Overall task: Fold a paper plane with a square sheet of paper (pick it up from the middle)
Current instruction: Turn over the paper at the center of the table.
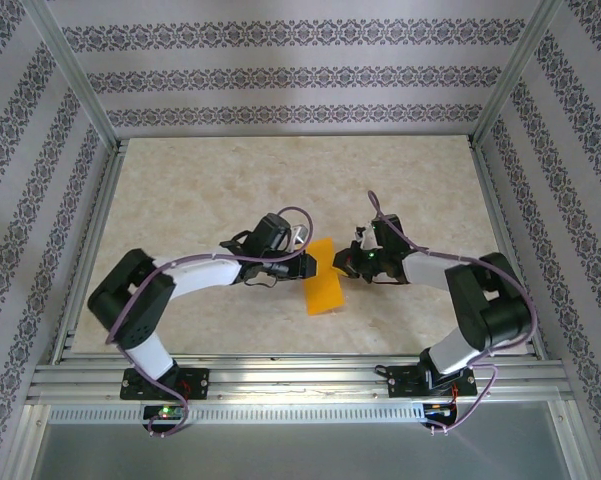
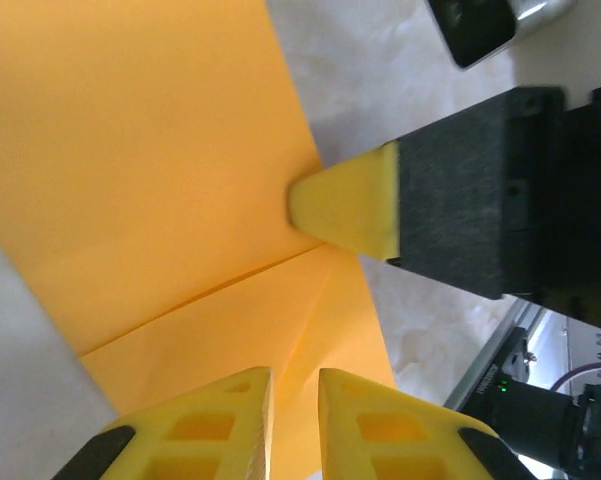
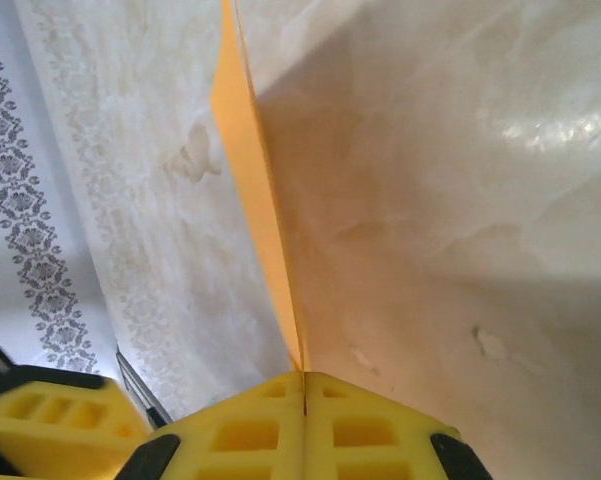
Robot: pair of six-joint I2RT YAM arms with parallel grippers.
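Observation:
The orange square sheet of paper is folded into a narrow, creased wedge and stands tilted at the table's middle, between my two grippers. My right gripper is shut on its right edge. In the right wrist view the paper runs edge-on into the closed jaws of the right gripper. In the left wrist view the paper fills the left side, and the right gripper's fingertips pinch its edge. My left gripper hovers at the paper's left side, its jaws a narrow gap apart with paper showing behind the gap.
The beige marbled table is boxed in by patterned walls and aluminium posts. A metal rail runs along the near edge by the arm bases. One left finger shows low in the right wrist view.

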